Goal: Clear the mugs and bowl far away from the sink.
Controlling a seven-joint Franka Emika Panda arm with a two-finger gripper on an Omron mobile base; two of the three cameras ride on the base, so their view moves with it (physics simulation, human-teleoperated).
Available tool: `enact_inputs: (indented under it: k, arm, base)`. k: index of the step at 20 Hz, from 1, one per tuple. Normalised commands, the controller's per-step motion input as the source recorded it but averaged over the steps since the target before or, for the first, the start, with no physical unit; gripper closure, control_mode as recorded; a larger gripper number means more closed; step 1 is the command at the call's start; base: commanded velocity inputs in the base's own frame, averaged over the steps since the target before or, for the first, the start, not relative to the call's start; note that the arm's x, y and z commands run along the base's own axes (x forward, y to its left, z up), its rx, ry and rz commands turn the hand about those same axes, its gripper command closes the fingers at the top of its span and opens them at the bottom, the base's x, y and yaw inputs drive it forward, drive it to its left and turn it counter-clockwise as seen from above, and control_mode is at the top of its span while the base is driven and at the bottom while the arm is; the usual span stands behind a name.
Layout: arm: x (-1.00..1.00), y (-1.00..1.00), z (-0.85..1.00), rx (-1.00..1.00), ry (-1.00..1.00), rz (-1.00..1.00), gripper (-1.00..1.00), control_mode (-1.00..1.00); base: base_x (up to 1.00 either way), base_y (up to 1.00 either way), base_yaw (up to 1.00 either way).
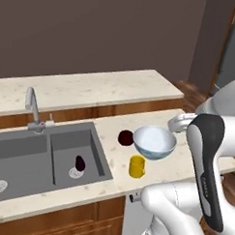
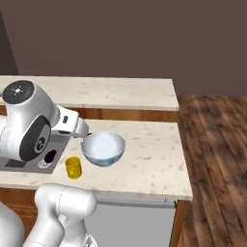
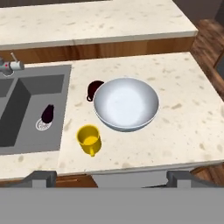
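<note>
Pale speckled counter (image 3: pixel 183 113) carries the bowl (image 3: pixel 126 104) just right of the sink (image 3: pixel 26 114); beside the bowl we see a dark mug (image 3: pixel 93 89) on its sink side and a yellow mug (image 3: pixel 89 139) nearer the counter's front edge. A dark purple eggplant lies in the sink's basin by the drain. Above the bowl, our gripper (image 3: pixel 111 177) hangs with fingers spread wide, empty

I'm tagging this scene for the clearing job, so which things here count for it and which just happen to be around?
Part of the job:
- yellow mug
- maroon mug on the counter
- bowl
- sink

Just there:
- eggplant in the sink basin
- faucet
- back counter
- wooden floor
</note>
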Motion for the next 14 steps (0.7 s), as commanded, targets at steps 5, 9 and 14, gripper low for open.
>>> enact_inputs:
  k: [5, 9, 14]
  arm:
    - [0.00, 0.00, 0.00, 0.00, 0.00, 0.00, -1.00, 1.00]
    - [0.00, 0.00, 0.00, 0.00, 0.00, 0.00, -1.00, 1.00]
    - [0.00, 0.00, 0.00, 0.00, 0.00, 0.00, -1.00, 1.00]
  base:
    - [0.09, -0.19, -0.08]
    - [0.00, -0.17, 0.02]
    - [0.01, 0.06, 0.17]
